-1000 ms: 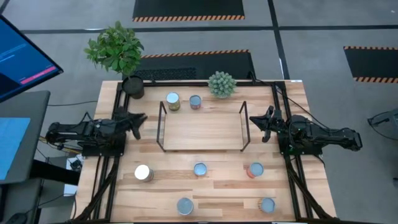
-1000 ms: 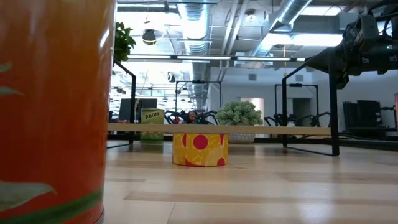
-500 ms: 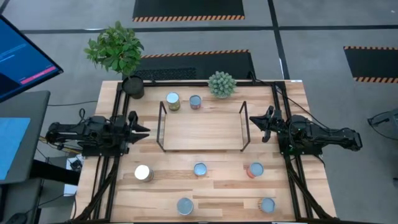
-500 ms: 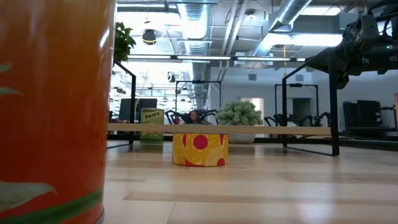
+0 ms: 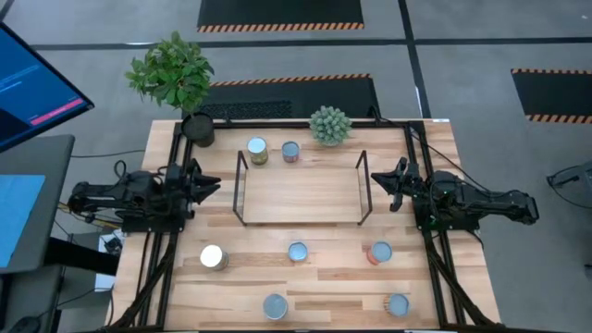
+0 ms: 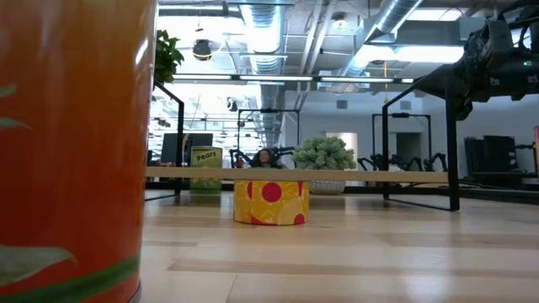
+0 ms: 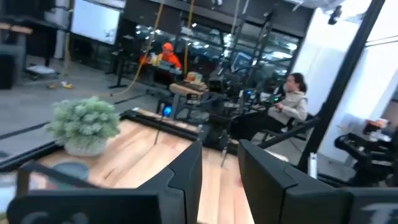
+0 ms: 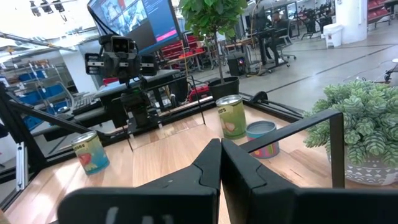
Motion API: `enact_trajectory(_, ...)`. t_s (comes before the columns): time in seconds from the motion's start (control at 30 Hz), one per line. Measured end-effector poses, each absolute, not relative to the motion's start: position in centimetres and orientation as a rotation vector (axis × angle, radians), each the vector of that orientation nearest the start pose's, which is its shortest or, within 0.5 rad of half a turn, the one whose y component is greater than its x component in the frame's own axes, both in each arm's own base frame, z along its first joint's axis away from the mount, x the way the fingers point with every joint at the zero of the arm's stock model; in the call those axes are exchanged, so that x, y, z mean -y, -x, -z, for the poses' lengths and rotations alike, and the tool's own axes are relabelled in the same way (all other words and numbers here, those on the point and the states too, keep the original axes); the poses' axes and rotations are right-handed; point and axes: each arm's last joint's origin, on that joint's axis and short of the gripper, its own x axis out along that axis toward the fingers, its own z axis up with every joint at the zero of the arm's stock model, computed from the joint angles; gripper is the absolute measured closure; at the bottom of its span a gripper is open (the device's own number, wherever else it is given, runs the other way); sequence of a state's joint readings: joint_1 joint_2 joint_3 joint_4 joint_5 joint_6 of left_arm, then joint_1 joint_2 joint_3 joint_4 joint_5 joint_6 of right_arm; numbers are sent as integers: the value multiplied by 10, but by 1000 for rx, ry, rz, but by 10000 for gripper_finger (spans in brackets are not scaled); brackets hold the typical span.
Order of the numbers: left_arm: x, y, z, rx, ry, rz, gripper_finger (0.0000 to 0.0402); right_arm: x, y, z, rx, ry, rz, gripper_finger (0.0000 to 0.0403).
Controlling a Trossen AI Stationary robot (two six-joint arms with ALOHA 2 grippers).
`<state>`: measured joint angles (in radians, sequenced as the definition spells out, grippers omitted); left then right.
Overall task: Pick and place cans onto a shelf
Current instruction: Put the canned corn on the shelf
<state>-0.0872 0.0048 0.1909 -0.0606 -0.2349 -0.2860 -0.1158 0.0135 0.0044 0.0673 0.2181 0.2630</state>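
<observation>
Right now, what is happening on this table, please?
Nothing is held yet. The shelf is bare. Two cans stand behind it beside a small plant, and five others stand in front. The left gripper is moving at the shelf's left end with fingers open; the right gripper waits at its right end with fingers together.

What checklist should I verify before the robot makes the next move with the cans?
1. Shelf board free of cans: ok, nothing stands on it.
2. Cans to place: ok, two stand behind the shelf, five in front, such as the white-topped can.
3. Left end effector open and holding nothing: ok, beside the shelf's left frame.
4. Right end effector ready to grasp: not ok, fingers shut, holding nothing.
5. Small succulent clear of the shelf: ok, behind it.
6. Which can comes first: cannot tell.
</observation>
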Motion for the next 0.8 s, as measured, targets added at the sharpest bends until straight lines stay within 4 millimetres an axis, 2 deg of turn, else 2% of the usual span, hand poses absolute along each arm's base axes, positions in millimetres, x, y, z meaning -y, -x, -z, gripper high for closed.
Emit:
enact_trajectory(0.2, -1, -82, -208, 27, 373, -193, 308, 17, -96, -170, 102, -263, 325, 369)
enact_trajectory(0.4, -1, -87, -202, -54, 334, -214, 308, 17, -96, -170, 101, -263, 325, 369)
enact_trajectory(0.67, 1, -89, -211, 16, 302, -133, 308, 17, -96, -170, 100, -261, 325, 369)
enact_trajectory(0.8, 2, -90, -208, 22, 279, -118, 308, 17, -96, -170, 100, -261, 325, 369)
